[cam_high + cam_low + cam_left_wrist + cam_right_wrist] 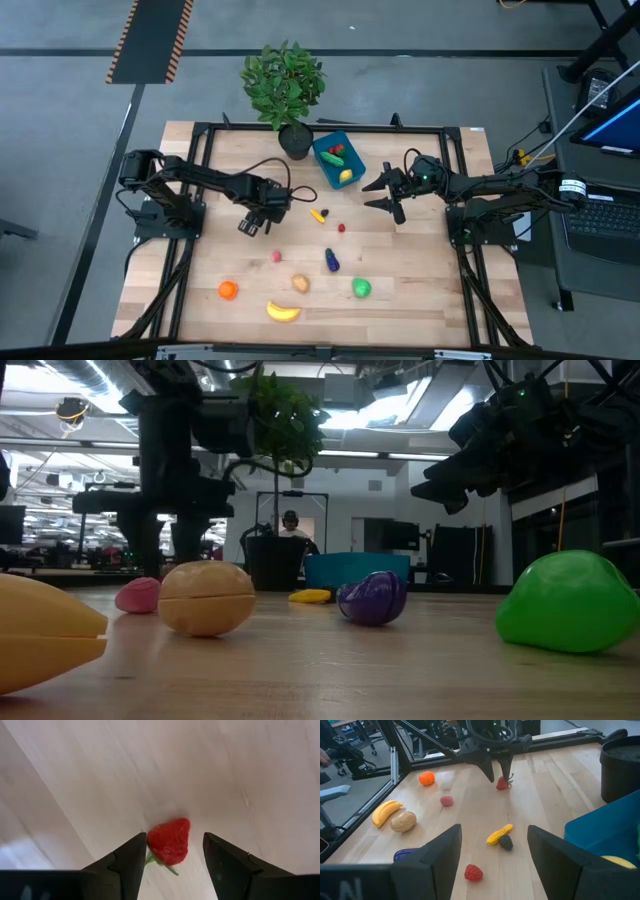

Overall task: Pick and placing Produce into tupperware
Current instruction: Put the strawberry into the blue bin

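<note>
From above the left gripper (pixel 254 226) hides what its wrist camera shows: a strawberry (pixel 169 841) between parted fingers, ungripped. The right gripper (pixel 386 190) hovers wide, empty.

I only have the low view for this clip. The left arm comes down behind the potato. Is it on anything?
Observer: Yes. The left gripper points down at a strawberry, with one of its jaws on each side.
Operator: Gripped?
Observer: No. The jaws are open, with a clear gap on one side, and the strawberry lies on the table.
Operator: Is there anything in the blue tub? I only see its wall.
Observer: From above, the tub holds a yellow piece and something green and red.
Operator: And the right arm?
Observer: The right gripper hovers beside the tub, jaws open and empty.
</note>
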Controlling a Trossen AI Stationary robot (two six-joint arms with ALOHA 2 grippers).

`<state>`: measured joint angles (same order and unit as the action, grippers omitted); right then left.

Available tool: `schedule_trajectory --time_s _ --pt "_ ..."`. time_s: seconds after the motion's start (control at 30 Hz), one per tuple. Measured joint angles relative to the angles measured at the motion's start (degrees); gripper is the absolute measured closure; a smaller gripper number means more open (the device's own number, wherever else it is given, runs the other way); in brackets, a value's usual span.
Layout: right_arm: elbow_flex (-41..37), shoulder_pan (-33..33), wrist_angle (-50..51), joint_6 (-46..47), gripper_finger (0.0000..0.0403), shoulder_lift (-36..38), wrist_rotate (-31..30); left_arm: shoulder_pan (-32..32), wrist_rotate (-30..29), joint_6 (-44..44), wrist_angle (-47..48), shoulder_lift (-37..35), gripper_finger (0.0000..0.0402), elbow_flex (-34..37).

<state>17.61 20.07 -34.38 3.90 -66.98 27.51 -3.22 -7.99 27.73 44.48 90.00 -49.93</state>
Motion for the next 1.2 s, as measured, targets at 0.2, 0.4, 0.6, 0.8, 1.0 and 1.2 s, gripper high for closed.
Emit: schedule_trajectory --time_s 0.2,0.4,0.6,0.8,1.0,1.2 --pt "0.0 0.0 0.0 0.1 0.0173 0.0 0.0 0.0 0.0 0.0 -1.3 0.0 0.0211 1.8" --pt "0.0 0.0 0.0 0.1 0.0173 0.0 0.0 -0.8 0.0 0.0 -3.8 0.0 0.0211 4.6" --pt "0.0 0.0 -0.1 0.1 0.0173 0.0 0.0 -1.7 0.4 -0.4 -5.5 -0.2 0.0211 5.4" --pt "0.0 0.0 -0.1 0.1 0.0173 0.0 0.0 -2.5 0.9 -3.4 -5.6 -0.2 0.0218 5.4" --pt "0.0 0.0 -0.1 0.1 0.0173 0.0 0.0 -2.4 0.6 -8.0 -6.1 -0.2 0.0272 5.4" --pt "0.0 0.0 -0.1 0.1 0.0173 0.0 0.0 -2.4 0.3 -12.5 -6.6 -0.1 0.0281 5.4"
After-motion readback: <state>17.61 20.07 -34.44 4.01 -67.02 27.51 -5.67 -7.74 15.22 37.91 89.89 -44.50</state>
